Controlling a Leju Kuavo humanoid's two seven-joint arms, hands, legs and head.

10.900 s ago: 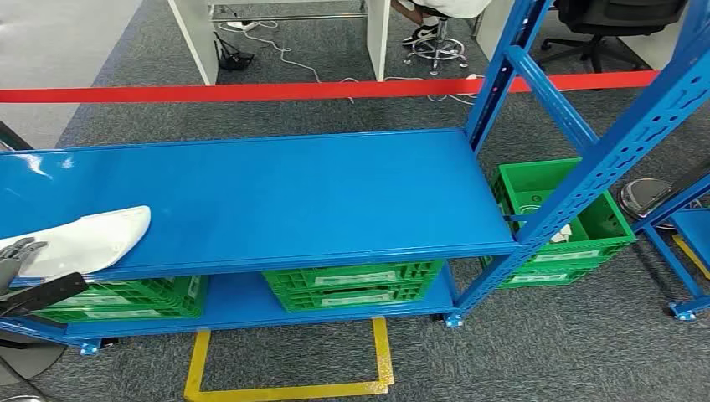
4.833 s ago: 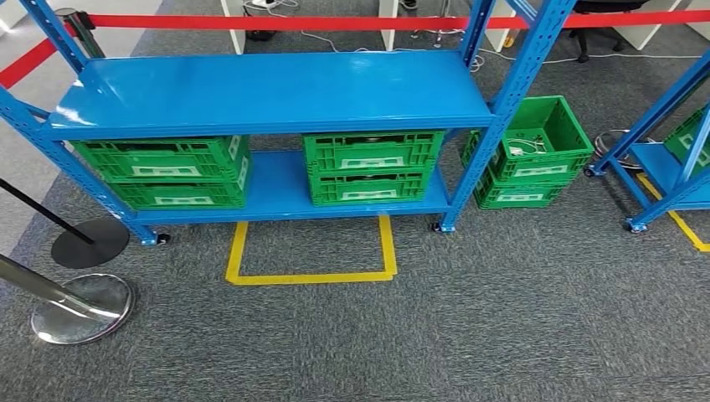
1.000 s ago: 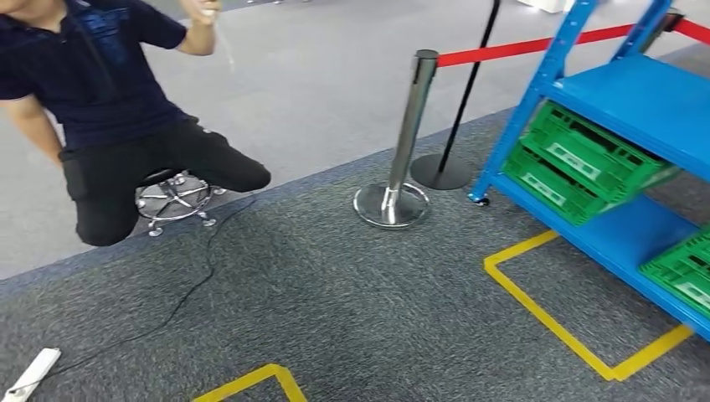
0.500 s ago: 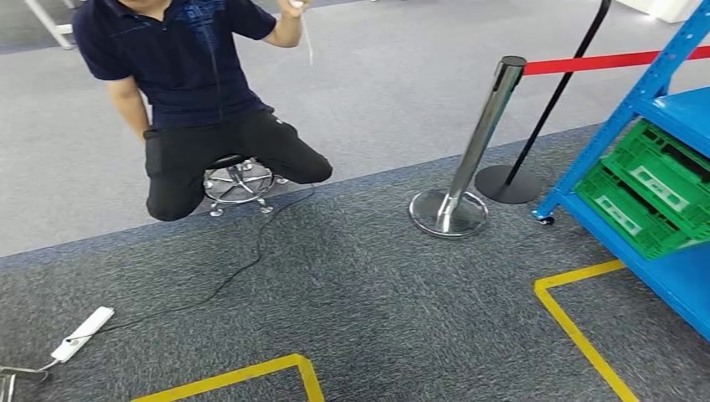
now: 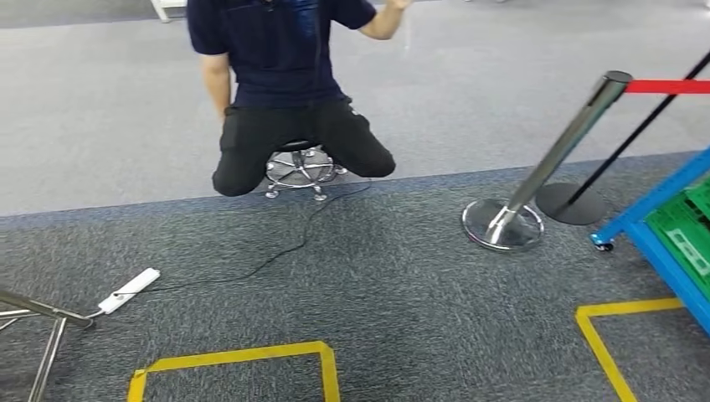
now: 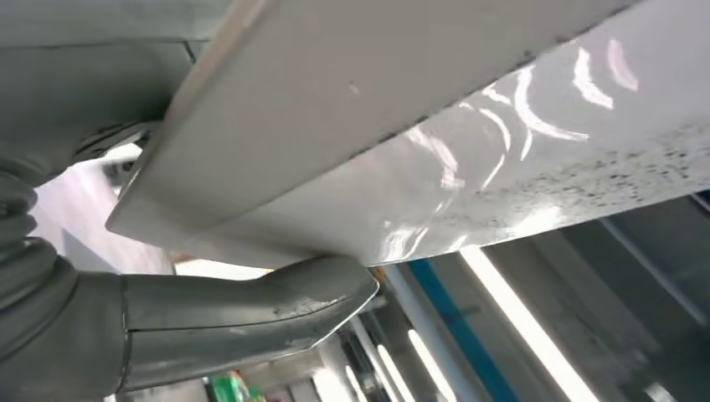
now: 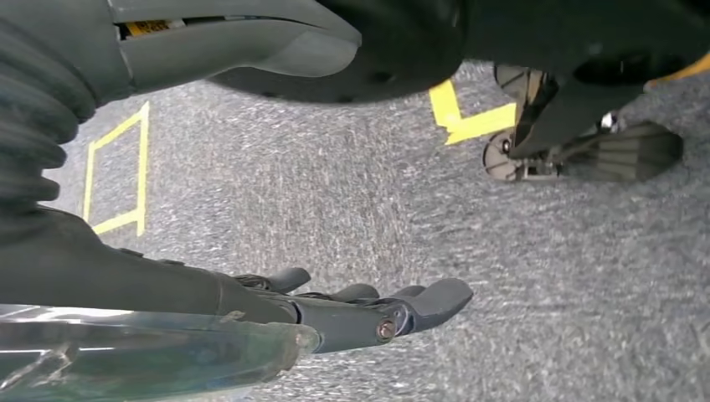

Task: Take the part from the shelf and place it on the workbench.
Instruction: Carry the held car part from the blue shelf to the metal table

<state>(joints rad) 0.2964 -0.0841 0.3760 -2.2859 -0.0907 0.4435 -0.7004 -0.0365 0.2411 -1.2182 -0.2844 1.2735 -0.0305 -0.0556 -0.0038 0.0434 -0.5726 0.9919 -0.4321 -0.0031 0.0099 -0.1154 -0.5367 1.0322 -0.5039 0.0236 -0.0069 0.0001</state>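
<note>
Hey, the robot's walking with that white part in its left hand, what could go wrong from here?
A person sits on a stool ahead, so the robot could walk too close. A cable and power strip lie across the carpet, a possible trip hazard. The left hand holds the white part near one end, so it might slip.

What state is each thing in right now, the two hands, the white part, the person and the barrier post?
Left hand: holds the white part, thumb pressed under it.
White part: held, off the shelf.
Right hand: empty, fingers extended over the carpet.
Person: seated low on a stool, one arm raised.
Barrier post: appears tilted, on its round base.
</note>
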